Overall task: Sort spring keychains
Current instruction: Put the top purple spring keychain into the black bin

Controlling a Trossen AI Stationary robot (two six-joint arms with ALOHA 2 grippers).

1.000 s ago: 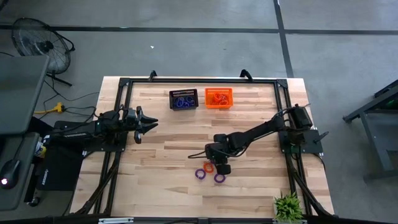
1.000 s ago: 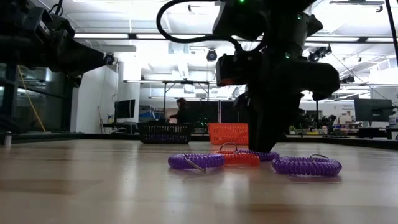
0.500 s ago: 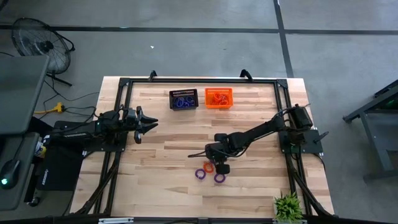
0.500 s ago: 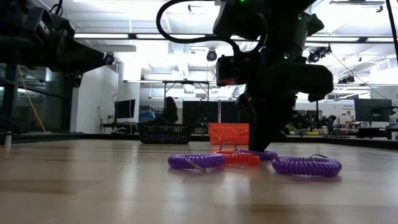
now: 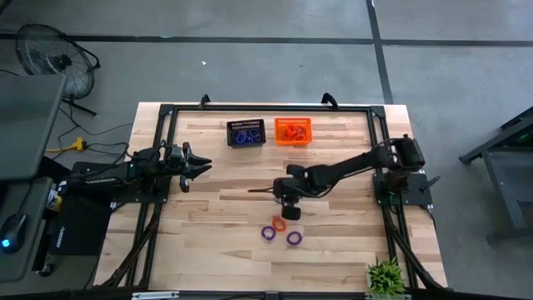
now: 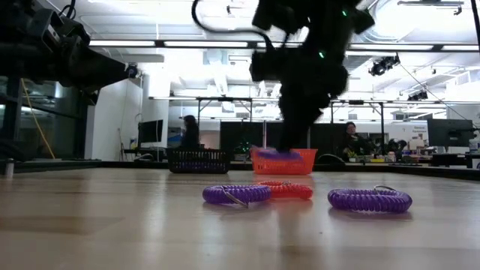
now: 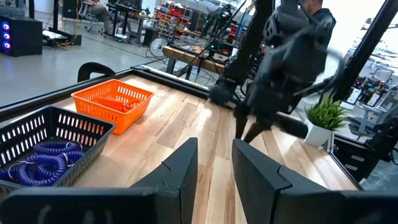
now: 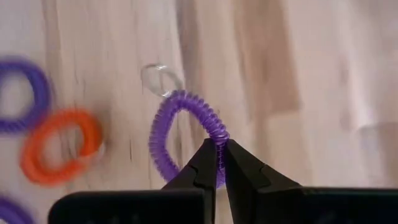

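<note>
As seen from above: right hand [image 5: 283, 197] mid-frame, pinching a purple keychain [image 8: 186, 134] clear of the bench [image 5: 216, 208].
Left hand [image 5: 200, 165]: frame left, fingers parted narrowly.

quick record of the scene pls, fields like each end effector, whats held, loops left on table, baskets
right end effector: shut on purple keychain, lifted above the table middle
left end effector: open, waiting at the table's left side
loose on table: two purple loops and one orange loop
black basket: holds purple loops
orange basket: holds orange loops
table: light wood
</note>
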